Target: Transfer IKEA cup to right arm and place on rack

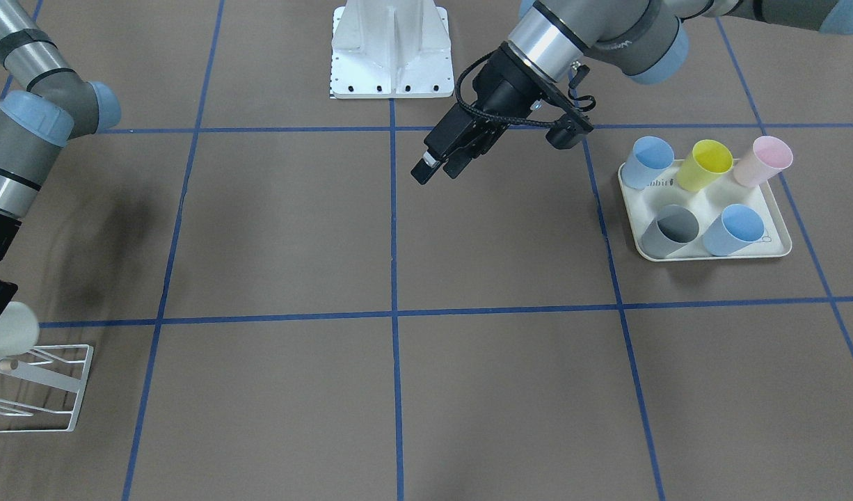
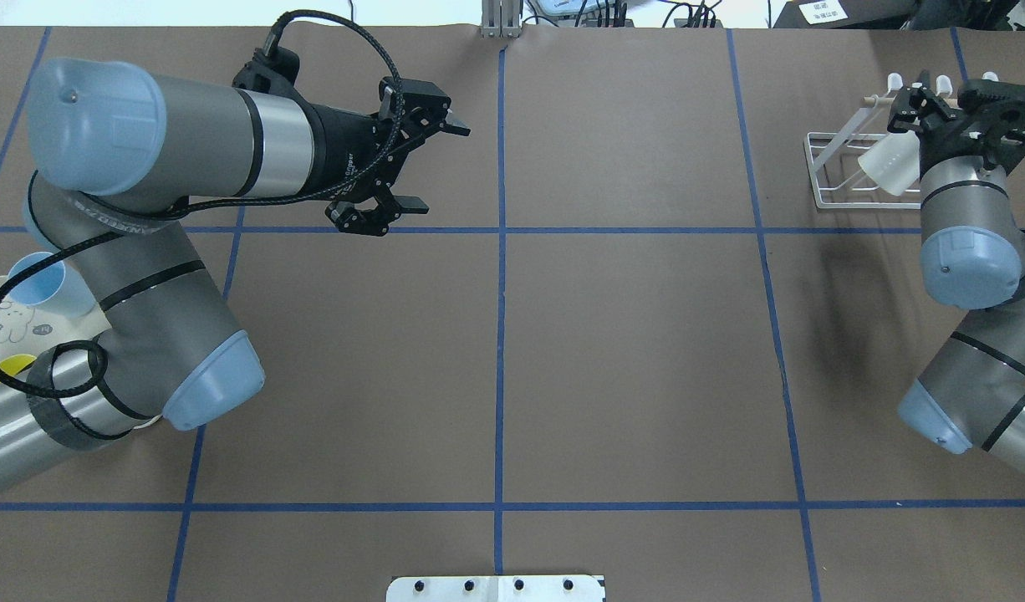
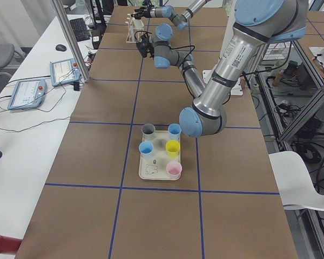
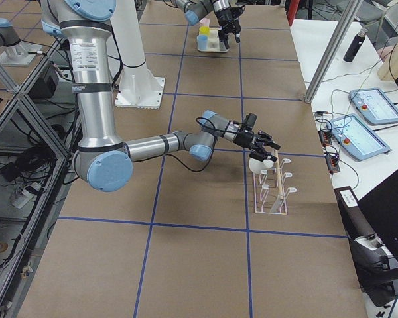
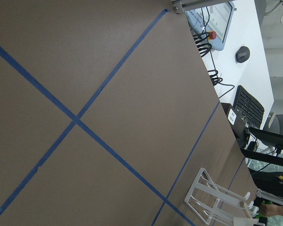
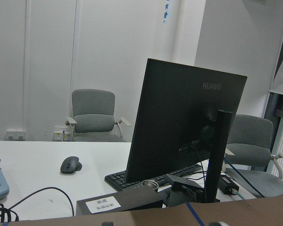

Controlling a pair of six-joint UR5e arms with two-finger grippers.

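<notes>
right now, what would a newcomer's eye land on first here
Probably the five coloured cups on the cream tray at the robot's left end. Next, the left pincer open and empty in mid-air, and the right pincer against a white cup at the wire rack.

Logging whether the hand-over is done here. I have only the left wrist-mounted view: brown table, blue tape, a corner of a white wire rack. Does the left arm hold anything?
Observer: No. The left gripper hangs over mid-table, jaws open and empty.
Operator: Where is the cup?
Observer: A cream plastic cup lies tilted at the end of the white wire rack, close by the right gripper; whether its jaws clamp it I cannot tell.
Operator: Any other cups?
Observer: Five, upright on a cream rectangular tray: two light-blue cups, a yellow cup, a pink cup, a grey cup.
</notes>
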